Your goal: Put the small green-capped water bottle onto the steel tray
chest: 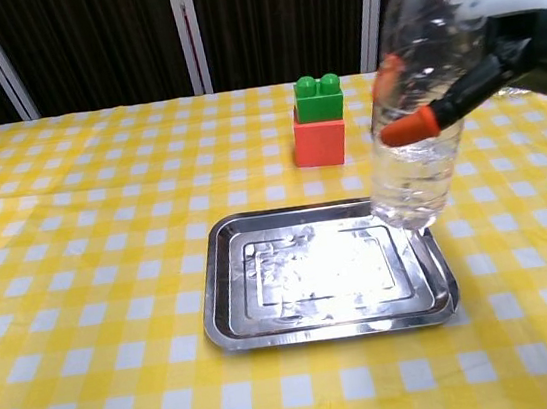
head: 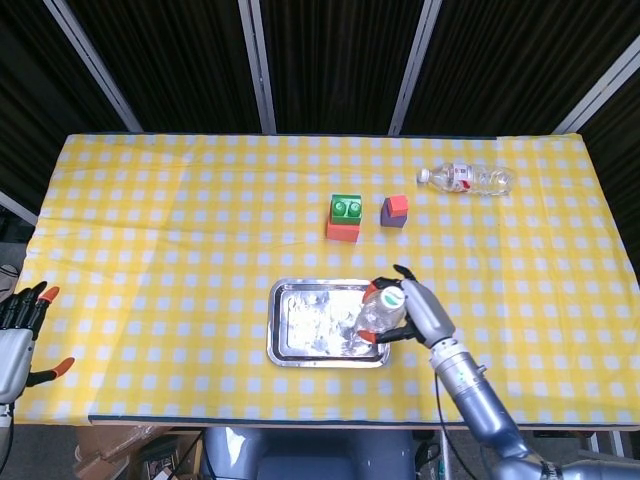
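My right hand [head: 418,313] grips the small clear water bottle [head: 379,313] with the green cap [head: 392,297], held roughly upright. In the chest view the bottle [chest: 414,125] hangs in the air over the right rim of the steel tray [chest: 270,328], its base just above that edge, with orange-tipped fingers [chest: 407,129] wrapped round its middle. Seen from the head, the tray [head: 300,322] lies near the table's front edge, with only crumpled reflections showing in it. My left hand [head: 17,325] sits low at the far left off the table, fingers apart and holding nothing.
A green brick on an orange block [head: 344,218] and a purple block with a red top [head: 394,211] stand behind the tray. A second, larger bottle [head: 467,179] lies on its side at the back right. Yellow checked cloth covers the table.
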Controlling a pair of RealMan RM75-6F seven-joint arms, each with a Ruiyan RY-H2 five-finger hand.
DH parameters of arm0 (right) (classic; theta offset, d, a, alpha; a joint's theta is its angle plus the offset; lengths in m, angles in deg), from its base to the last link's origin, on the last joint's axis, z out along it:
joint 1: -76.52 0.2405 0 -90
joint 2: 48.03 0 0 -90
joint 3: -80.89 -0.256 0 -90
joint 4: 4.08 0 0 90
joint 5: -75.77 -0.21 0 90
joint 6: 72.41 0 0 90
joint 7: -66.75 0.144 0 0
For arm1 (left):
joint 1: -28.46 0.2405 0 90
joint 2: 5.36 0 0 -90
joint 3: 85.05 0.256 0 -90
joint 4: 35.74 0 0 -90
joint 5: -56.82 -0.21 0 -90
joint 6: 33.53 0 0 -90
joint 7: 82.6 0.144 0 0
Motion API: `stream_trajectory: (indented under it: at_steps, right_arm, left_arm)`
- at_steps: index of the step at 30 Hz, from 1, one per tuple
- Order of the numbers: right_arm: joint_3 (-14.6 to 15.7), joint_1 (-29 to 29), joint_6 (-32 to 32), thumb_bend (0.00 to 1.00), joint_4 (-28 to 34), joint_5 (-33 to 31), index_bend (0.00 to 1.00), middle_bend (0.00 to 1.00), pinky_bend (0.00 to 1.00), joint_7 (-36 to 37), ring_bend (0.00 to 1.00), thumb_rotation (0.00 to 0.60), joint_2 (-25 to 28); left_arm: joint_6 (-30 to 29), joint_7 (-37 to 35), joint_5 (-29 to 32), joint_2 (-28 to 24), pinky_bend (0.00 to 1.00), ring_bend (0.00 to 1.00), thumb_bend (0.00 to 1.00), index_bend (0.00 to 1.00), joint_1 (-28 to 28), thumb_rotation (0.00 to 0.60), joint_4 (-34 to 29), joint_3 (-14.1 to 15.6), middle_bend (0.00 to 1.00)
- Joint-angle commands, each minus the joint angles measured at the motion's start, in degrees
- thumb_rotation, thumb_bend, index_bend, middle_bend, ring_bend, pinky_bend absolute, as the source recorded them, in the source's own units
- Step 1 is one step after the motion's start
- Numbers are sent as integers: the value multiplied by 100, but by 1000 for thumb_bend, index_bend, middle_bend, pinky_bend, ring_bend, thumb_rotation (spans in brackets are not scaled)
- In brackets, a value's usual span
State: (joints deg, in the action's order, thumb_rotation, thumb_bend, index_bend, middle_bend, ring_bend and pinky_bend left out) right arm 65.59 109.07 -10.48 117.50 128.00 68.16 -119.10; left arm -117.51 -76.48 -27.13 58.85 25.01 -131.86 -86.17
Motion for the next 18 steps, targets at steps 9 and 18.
stream_trajectory:
  at_steps: [9, 18]
  right_arm:
    - [51, -698, -799, 827, -832, 1005, 885, 687, 0, 1880, 378, 600, 1143]
    - [209, -422, -885, 827, -416, 1234, 885, 687, 0, 1397, 379, 600, 627]
  left_arm:
    - [2, 99, 11, 32, 0, 0, 141, 36, -4, 600, -49, 5, 0]
    - [-21, -20, -19, -15, 0, 0, 142, 36, 9, 600, -52, 11, 0]
